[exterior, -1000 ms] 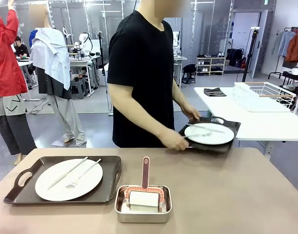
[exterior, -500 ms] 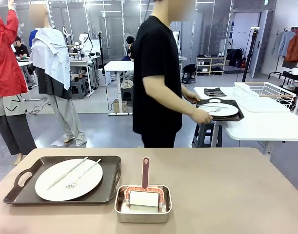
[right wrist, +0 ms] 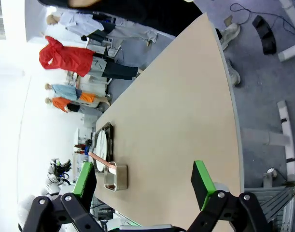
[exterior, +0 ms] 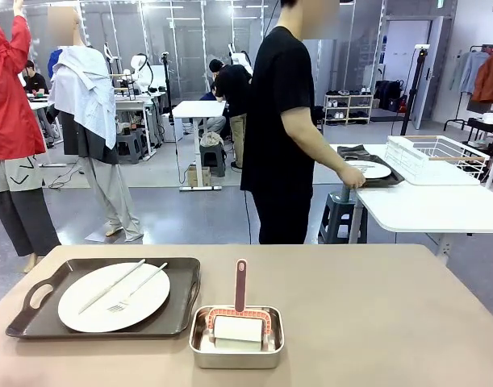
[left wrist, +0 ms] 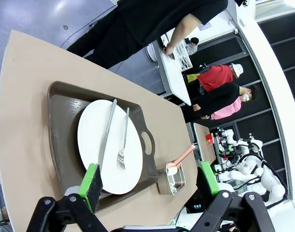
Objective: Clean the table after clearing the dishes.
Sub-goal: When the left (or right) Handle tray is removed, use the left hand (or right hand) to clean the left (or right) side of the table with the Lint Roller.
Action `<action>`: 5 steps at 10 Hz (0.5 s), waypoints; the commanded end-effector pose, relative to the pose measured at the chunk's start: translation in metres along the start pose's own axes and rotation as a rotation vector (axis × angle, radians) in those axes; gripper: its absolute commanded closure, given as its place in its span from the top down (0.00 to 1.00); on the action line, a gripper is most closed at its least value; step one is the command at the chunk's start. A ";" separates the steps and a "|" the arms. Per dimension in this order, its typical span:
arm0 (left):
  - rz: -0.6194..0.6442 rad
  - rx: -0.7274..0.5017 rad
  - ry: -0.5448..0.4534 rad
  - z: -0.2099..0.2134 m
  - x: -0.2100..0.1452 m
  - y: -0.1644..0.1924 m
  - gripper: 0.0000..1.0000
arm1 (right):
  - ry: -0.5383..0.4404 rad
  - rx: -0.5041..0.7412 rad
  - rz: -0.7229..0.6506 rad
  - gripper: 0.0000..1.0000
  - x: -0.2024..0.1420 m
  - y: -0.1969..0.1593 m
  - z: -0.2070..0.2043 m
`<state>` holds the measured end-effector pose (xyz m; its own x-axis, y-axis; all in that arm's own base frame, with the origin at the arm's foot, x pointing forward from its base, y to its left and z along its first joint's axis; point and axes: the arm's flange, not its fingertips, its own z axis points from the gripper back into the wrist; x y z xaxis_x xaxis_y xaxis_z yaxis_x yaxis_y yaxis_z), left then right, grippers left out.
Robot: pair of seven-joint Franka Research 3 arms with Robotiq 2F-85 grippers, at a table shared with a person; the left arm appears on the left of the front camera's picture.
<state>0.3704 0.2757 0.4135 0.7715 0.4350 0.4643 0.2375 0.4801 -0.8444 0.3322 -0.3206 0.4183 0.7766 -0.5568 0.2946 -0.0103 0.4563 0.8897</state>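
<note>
One white round plate (exterior: 137, 305) on dark brown handled tray (exterior: 181, 302): near left of beige table (exterior: 375, 314) | left gripper (left wrist: 149, 180), right gripper (right wrist: 144, 180): jaws apart, empty | advised: lift tray level, by handles.

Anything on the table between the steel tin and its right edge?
No. Right of the steel tin the table is bare beige top all the way to its edge, seen in the front view and the right wrist view.
</note>
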 end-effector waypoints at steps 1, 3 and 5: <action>-0.003 0.001 0.002 0.004 0.003 0.001 1.00 | 0.105 -0.058 0.219 1.00 0.020 0.059 -0.023; -0.003 0.001 0.002 0.004 0.003 0.001 1.00 | 0.323 -0.083 0.499 1.00 0.030 0.157 -0.116; -0.003 0.001 0.002 0.004 0.003 0.001 1.00 | 0.539 -0.092 0.792 1.00 -0.011 0.233 -0.222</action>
<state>0.3704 0.2762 0.4131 0.7719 0.4352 0.4635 0.2361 0.4806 -0.8445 0.4469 -0.0825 0.5589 0.8189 0.1597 0.5513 -0.5115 0.6390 0.5745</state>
